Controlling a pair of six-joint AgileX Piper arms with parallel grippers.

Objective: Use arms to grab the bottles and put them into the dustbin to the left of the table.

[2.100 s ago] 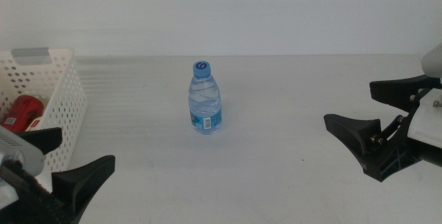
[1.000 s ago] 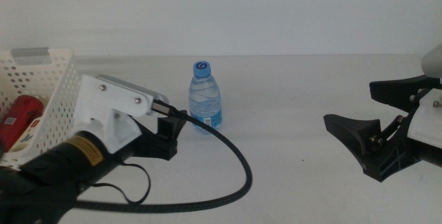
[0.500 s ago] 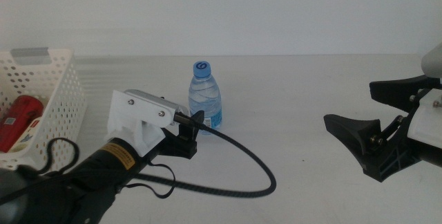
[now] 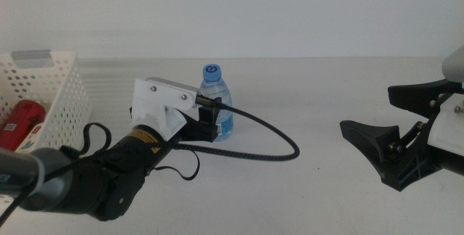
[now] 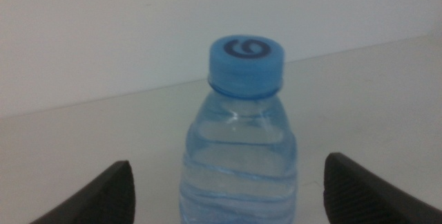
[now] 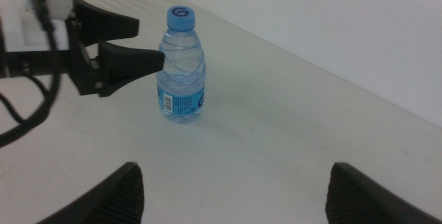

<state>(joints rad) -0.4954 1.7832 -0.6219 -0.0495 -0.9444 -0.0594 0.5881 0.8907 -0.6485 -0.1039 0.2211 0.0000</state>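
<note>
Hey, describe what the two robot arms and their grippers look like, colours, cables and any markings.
The left arm has a dark grey-black tube body with a small yellow label, and a white bracket with two screws at the wrist. A black cable loops from it. The left gripper has black, pointed jaws. The right gripper has the same black wedge-shaped jaws on a black frame, with white housing behind.

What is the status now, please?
Left claw open, jaws either side of upright blue-capped clear water bottle, not gripping. Right claw open, waiting at table's right. Nothing in the way.
</note>
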